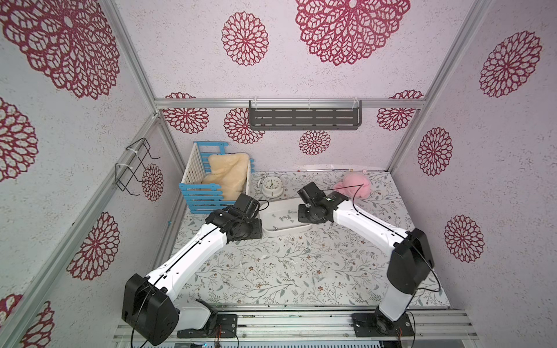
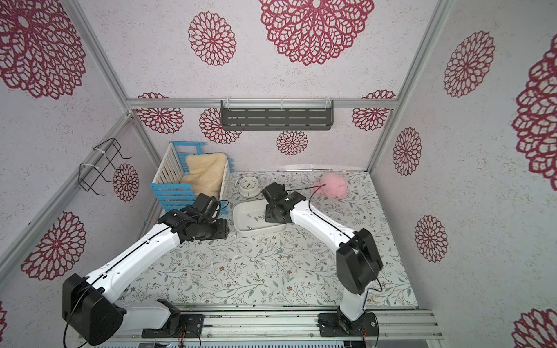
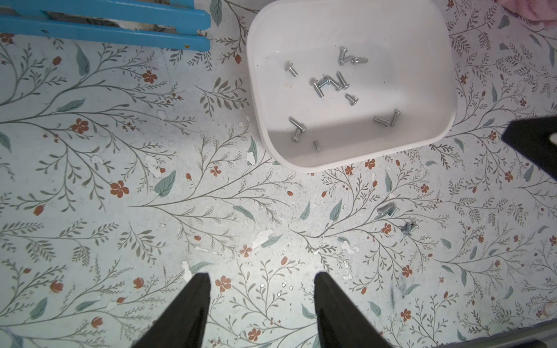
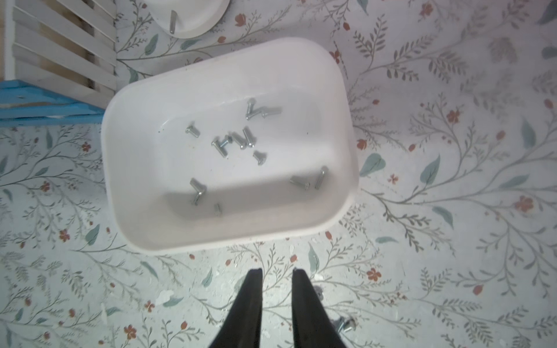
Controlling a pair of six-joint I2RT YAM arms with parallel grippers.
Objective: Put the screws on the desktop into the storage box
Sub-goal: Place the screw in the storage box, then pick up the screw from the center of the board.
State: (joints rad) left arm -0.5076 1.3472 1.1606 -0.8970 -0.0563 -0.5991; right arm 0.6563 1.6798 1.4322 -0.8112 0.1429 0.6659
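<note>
Screws (image 3: 330, 83), over a dozen, lie scattered on the floor of the storage box (image 3: 256, 99). We read the table (image 3: 180, 195) from above with the far wall at 12 o'clock, and the box sits at about 11 o'clock from the table's centre.

We judge the task unfinished. Loose screws (image 3: 388, 210) and a second group (image 3: 409, 228) lie outside the box, near each other, at roughly 5 o'clock of it. They are too small to make out in both top views.

- **Right fingers (image 4: 253, 286):** a narrow slit apart with nothing between them, over the table at 6 o'clock of the box and just beside the loose screws.
- **Left fingers (image 3: 199, 289):** wide apart and empty, over bare table at about 8 o'clock of the box.

Risks we note:
- The loose screws lie touching in bunches, so a pinch may take one and flick its neighbours away.
- Round shanks roll readily on the flat table.
- White chips in the table's print could be mistaken for metal.
- A lift made this close to the box could strike its rim and shift it.
- If both arms go for the same patch, they could collide.
</note>
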